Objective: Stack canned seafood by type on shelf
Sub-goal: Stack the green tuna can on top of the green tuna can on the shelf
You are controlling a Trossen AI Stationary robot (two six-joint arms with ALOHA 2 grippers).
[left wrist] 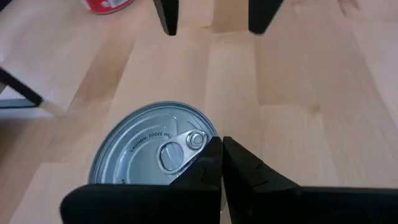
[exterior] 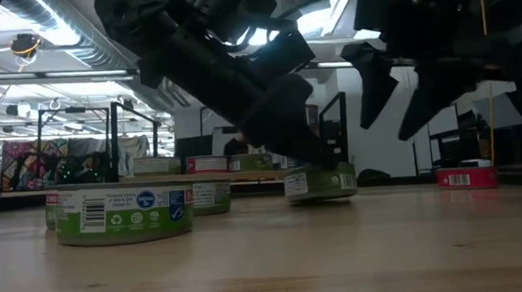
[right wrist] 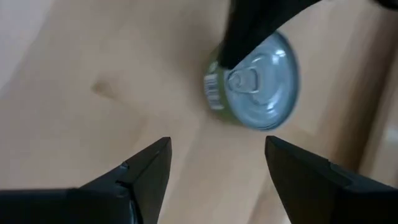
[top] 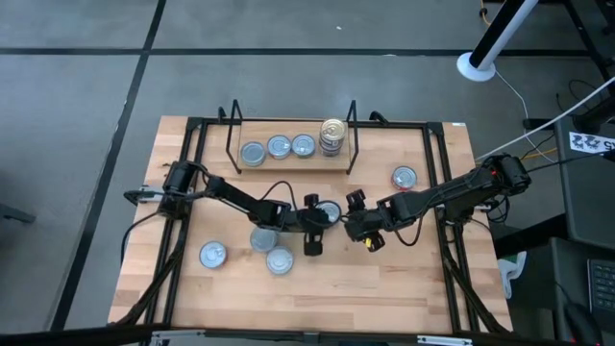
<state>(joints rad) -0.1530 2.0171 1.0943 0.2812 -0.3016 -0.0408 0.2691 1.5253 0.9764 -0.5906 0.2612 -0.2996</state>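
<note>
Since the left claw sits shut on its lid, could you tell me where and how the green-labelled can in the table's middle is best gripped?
Grip the green-labelled can across its curved side wall, coming from above with fingers straddling its width. It lies flat, lid up, so the lid offers nothing but the pull tab. The open right claw looks better placed than the shut left claw.

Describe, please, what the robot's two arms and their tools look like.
Both arms are dark, nearly black, built of slim jointed links with loose black cables looping alongside. The left tool and right tool each end in two flat, matte black fingers with angular, tapering tips. No markings show on them.
</note>
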